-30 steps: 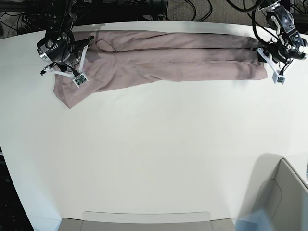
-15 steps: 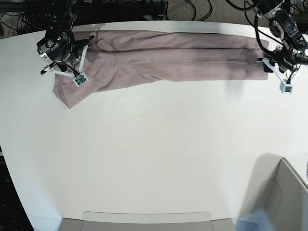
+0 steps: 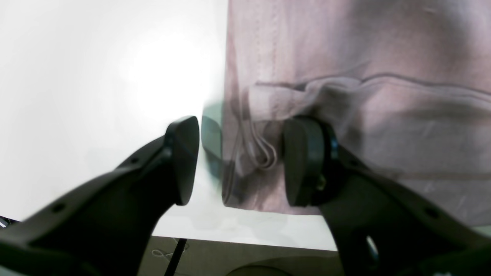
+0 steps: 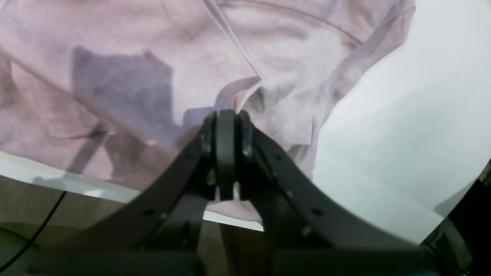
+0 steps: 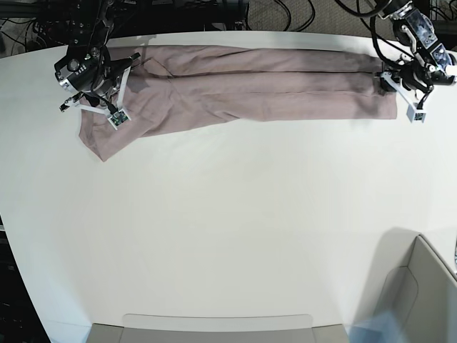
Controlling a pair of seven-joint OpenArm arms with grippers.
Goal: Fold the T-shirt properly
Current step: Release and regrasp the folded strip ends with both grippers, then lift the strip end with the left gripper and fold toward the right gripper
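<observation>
T-shirt (image 5: 250,89) lying along top edge of bench (image 5: 228,229), folded lengthwise into narrow band; crosswise folds outstanding. Left fingers (image 3: 184,161) spread wide astride hem; right fingers (image 4: 226,149) clenched, apparently pinching cloth.

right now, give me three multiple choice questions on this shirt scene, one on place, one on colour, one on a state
1. Where does the T-shirt lie on the table?
A. along the far edge
B. in the middle
C. hanging off the near edge

2. What colour is the T-shirt?
A. navy blue
B. dusty pink
C. bright green

3. How do the left gripper fingers stand?
A. spread apart at the shirt's edge
C. pressed shut on bare table
B. out of sight

Answers:
1 A, the base view shows it stretched across the far side.
2 B, every view shows mauve-pink cloth.
3 A, the left wrist view shows a clear gap, with the shirt's edge between them.
</observation>
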